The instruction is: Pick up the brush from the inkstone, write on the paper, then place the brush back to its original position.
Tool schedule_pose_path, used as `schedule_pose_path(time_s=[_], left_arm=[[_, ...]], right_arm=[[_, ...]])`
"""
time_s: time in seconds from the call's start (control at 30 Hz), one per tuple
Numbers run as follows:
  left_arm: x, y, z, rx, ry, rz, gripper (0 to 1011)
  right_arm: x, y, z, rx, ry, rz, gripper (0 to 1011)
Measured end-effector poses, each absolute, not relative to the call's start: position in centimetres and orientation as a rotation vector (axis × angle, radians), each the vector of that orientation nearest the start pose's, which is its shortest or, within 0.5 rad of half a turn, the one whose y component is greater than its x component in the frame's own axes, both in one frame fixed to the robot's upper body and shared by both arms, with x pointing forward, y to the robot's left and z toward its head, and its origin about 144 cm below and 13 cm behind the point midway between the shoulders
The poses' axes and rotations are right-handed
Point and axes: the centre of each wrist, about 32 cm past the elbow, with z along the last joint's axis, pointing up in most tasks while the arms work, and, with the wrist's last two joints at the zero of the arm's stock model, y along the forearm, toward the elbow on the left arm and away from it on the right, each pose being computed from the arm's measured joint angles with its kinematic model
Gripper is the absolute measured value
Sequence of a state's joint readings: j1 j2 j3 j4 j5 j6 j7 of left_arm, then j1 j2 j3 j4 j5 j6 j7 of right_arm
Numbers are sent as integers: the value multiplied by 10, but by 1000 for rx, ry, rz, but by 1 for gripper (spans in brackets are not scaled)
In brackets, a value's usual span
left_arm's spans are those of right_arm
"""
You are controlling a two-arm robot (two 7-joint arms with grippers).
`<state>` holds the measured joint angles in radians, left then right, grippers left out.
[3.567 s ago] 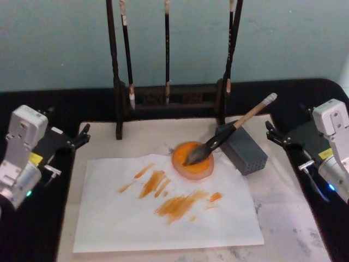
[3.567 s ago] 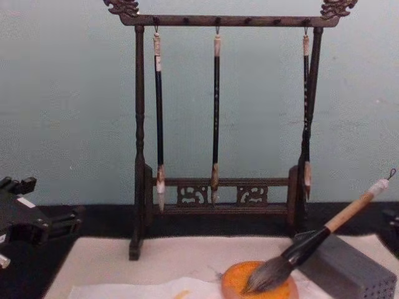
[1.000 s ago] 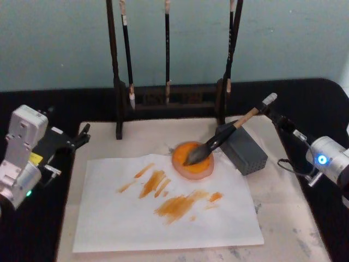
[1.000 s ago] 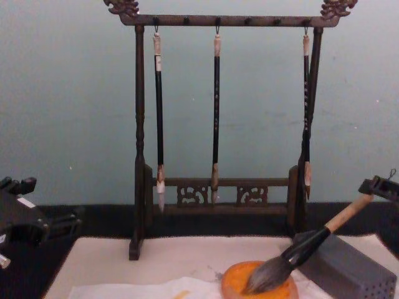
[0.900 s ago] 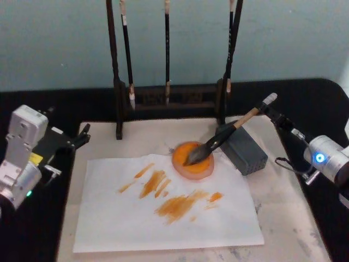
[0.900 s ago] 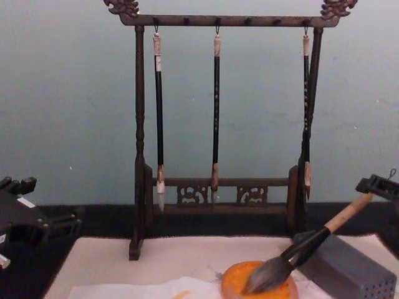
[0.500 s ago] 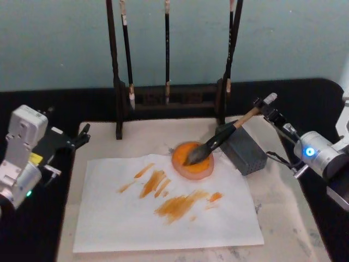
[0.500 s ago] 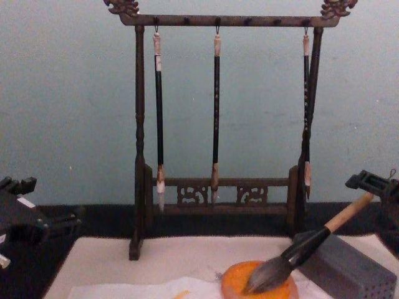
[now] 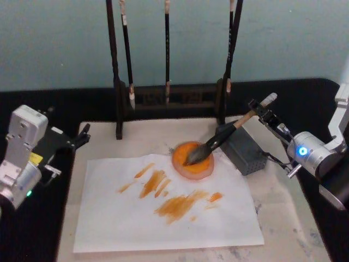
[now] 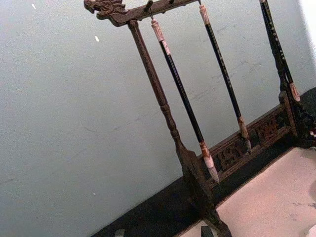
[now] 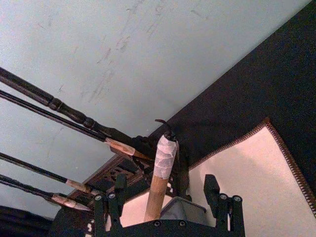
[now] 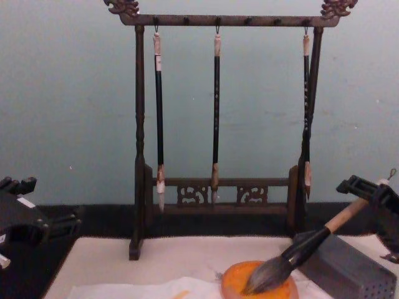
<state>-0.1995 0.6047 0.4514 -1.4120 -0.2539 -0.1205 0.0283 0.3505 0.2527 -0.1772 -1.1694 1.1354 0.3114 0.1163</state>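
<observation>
I see the right gripper (image 9: 258, 111) at the far right, jaws released and straddling the brush (image 9: 221, 134) just below its white cap, with a gap on each side. The bristles sit in the inkstone (image 9: 192, 170) at the far edge of the paper (image 9: 136, 218), and the handle leans on the grey block (image 9: 248, 154). The left gripper (image 9: 82, 136) is parked at the left, jaws apart.

Pale wood-handled brush (image 9: 229, 129), wrinkled matt paper (image 9: 120, 224), dark carved wooden rack (image 12: 139, 124), beige felt mat (image 9: 283, 218).

Carries a beige felt mat (image 9: 283, 218) across the middle of the black worktop (image 9: 305, 95); bears a wooden brush rack (image 9: 180, 99) along the back edge, feet on the mat.
</observation>
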Motion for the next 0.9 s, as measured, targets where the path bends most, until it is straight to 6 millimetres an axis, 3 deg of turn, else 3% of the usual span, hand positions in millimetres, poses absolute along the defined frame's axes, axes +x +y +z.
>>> schedule_pose_path(time_s=[0.67, 0.9], left_arm=[[489, 310, 1140, 304, -285, 1248, 1001], [489, 310, 1140, 305, -285, 1248, 1001]], right_arm=[[553, -281, 1143, 373, 893, -1200, 1000], [552, -281, 1143, 374, 894, -1199, 888]])
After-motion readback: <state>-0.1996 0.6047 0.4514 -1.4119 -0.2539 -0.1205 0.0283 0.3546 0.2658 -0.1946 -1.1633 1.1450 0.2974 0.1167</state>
